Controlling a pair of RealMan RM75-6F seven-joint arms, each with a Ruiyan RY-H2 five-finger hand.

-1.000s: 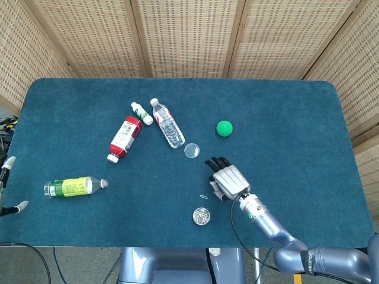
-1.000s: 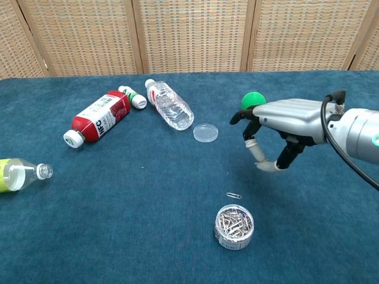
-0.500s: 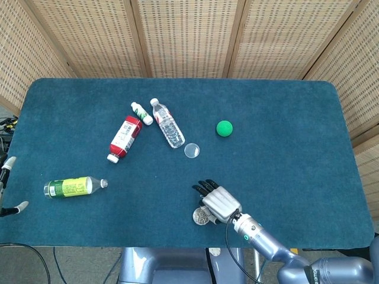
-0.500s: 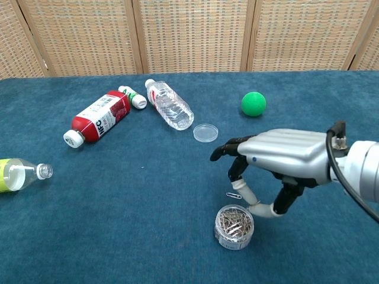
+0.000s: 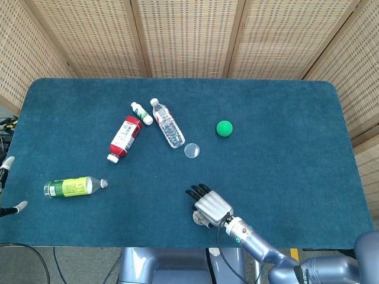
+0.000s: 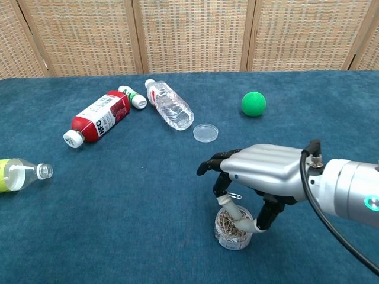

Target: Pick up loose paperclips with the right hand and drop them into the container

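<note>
The right hand (image 6: pixel 260 177) hovers directly over the container (image 6: pixel 233 228), pinching a paperclip (image 6: pixel 234 196) between thumb and fingertip, other fingers spread forward. Release only with the pinch centred above the container's open mouth, close above its rim. The paperclip's long axis lies roughly level, pointing left-right across the container.
</note>
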